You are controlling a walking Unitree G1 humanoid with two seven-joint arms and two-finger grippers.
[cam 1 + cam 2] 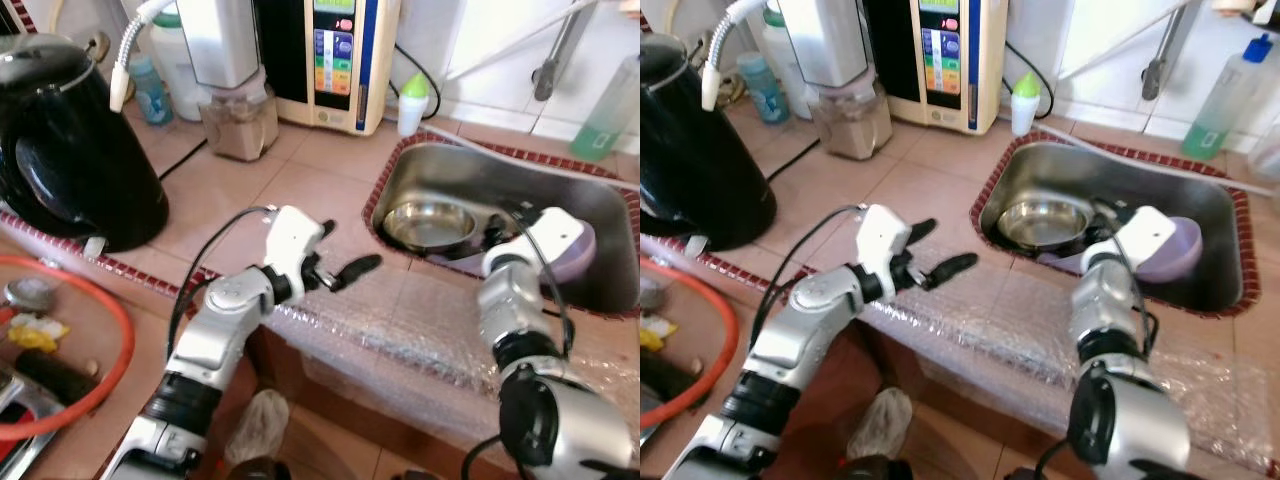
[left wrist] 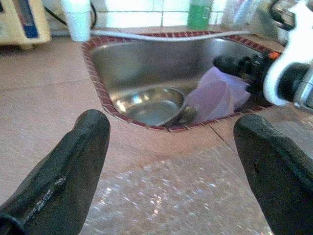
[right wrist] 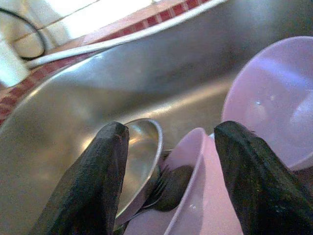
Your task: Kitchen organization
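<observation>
The right hand (image 3: 164, 181), fingers spread, hangs in the sink (image 1: 560, 185) over the purple bowls (image 3: 264, 93) beside the steel bowl (image 1: 430, 222), apparently about to pinch a rim, while the left hand (image 1: 340, 262) hovers spread above the surface (image 1: 300, 180).

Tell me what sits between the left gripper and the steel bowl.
Only countertop, partly covered with bubble wrap, and the sink's red-tiled rim, as the left wrist view shows. The left gripper hovers open over the counter; the steel bowl lies in the sink.

Head cams look down at counter & sink (image 1: 560, 175); both wrist cams face that sink, right closest.
</observation>
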